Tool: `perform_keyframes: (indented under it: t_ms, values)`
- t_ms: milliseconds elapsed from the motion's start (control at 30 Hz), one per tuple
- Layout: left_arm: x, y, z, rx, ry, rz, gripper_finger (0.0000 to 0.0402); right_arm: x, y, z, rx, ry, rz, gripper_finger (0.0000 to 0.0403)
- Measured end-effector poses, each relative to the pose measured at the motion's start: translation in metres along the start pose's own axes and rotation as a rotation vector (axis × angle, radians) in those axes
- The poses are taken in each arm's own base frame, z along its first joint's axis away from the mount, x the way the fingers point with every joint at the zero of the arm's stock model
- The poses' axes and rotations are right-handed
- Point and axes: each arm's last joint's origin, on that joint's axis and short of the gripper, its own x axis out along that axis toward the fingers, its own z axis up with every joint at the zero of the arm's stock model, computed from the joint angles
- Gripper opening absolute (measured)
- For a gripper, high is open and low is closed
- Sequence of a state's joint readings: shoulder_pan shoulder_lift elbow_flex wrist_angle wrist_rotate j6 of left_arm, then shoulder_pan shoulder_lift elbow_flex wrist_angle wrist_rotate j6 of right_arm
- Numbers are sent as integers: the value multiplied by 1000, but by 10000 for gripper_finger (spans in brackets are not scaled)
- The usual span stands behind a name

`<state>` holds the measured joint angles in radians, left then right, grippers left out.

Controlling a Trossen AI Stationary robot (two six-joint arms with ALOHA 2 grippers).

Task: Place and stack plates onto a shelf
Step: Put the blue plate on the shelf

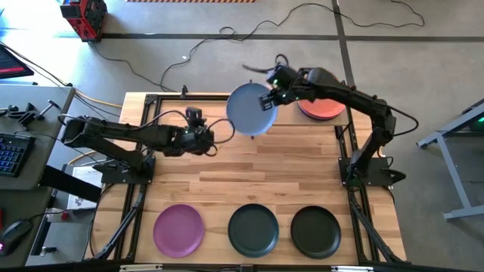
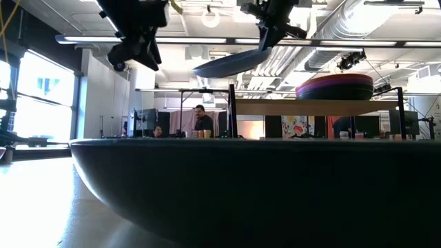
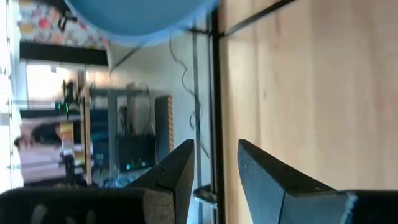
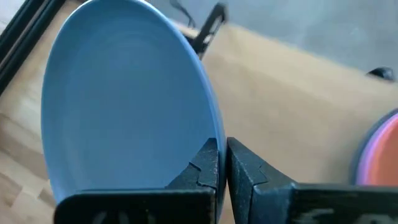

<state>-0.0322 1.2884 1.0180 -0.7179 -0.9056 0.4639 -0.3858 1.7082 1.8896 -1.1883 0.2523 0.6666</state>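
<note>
The pale blue plate [image 1: 249,111] hangs in the air over the far middle of the table, held by my right gripper [image 1: 271,98], which is shut on it. In the low view the blue plate [image 2: 231,63] floats left of the shelf board [image 2: 317,107], which carries a stack of plates [image 2: 334,87] with the orange plate [image 1: 321,108] on top. My left gripper [image 1: 204,138] hovers open, left of and nearer than the blue plate, touching nothing. One purple plate [image 1: 178,229] and two dark plates [image 1: 253,229] [image 1: 315,232] lie flat along the near edge. My right gripper pinches the blue plate's rim [image 4: 210,135] between its two fingers, on the side facing the orange stack. The fingers reach in from the table's right, pointing mostly down. The plate is lifted clear and tilts, its free side [image 2: 203,69] lower than the held side.
Thin dark posts [image 2: 232,110] hold the shelf board above the table. A dark plate's rim [image 2: 255,193] fills the low view's foreground. Bare wood [image 1: 272,174] lies between the arms and the near row of plates. People sit in the room beyond the table [image 2: 201,120].
</note>
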Motion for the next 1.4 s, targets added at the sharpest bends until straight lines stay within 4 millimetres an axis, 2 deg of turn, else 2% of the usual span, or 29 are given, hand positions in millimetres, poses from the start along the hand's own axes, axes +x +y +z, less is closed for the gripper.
perform_keyframes:
  t_ms: [267,500,700,867,1033,1400]
  values:
    - [23,18,-14,-86,109,28,113,-9,-49,30,-19,-38,-1,0]
    - [39,30,-25,-141,181,45,113,-2,-95,55,-32,-30,62,0]
    - [49,39,-35,-178,236,60,113,0,-124,66,-88,-24,108,0]
    - [56,45,-42,-217,272,71,113,0,-135,69,-214,-33,104,0]
    - [61,49,-46,-267,282,59,113,5,-137,66,-321,-12,115,0]
    - [67,54,-53,-293,311,71,113,23,-133,55,-409,55,129,0]
